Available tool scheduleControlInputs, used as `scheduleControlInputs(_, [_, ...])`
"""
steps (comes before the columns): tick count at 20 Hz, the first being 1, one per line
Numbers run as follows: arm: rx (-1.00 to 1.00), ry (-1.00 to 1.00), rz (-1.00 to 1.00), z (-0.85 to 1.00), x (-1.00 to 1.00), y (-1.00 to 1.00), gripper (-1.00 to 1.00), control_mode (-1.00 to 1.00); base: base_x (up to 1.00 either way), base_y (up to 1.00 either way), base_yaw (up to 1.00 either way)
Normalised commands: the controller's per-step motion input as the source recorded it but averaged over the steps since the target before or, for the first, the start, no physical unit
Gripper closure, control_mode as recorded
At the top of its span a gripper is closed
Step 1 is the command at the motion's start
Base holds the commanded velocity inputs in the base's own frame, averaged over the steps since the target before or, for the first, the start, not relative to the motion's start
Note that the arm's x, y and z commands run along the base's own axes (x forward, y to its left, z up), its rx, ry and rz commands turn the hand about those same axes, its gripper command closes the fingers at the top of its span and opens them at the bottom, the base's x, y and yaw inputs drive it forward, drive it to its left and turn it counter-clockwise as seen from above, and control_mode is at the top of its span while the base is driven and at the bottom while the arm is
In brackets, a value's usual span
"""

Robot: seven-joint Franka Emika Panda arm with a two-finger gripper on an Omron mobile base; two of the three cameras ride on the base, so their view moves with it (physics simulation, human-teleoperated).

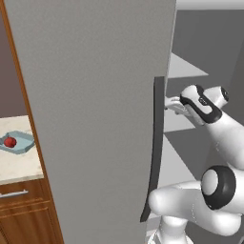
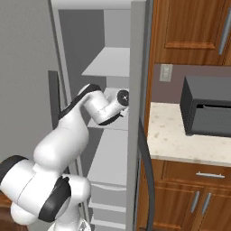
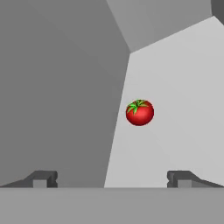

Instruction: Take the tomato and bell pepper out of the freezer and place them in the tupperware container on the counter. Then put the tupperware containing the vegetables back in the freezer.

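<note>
Inside the freezer (image 2: 113, 58), on a pale shelf (image 3: 179, 92), the tomato (image 3: 140, 112) is sitting alone, its green stem bit facing up and toward the hand. The gripper (image 3: 111, 179) is pointing into the compartment with its jaws spread wide and nothing between them. In the hand view the tomato is lying ahead of the fingertips (image 3: 41, 179) and a little toward the right-hand one, well apart from both. It is roundish, so no long axis is dictating how the jaws should turn; a straight advance with a slight shift to that side looks like what the grasp calls for.

The shelf is looking flat and bare around the tomato, with the grey side wall (image 3: 57, 96) standing near on the other side, leaving room for the fingers. The open door (image 1: 95, 119) is hanging wide beside the arm. Beyond it, on the counter (image 1: 19, 169), the pepper (image 1: 10, 141) is already resting in the tupperware (image 1: 25, 147), so roughly half the gathering seems done.
</note>
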Motion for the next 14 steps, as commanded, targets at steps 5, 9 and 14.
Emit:
scheduleControlInputs(5, [0.04, 0.00, 0.08, -0.21, 0.17, 0.01, -1.00, -1.00, 0.00, 0.00, 0.00])
scheduleControlInputs(9, [0.00, 0.00, 0.06, -0.19, 0.24, 0.11, -1.00, -1.00, 0.00, 0.00, 0.00])
scheduleControlInputs(14, [0.00, 0.00, 0.04, -0.16, 0.28, 0.16, -1.00, -1.00, 0.00, 0.00, 0.00])
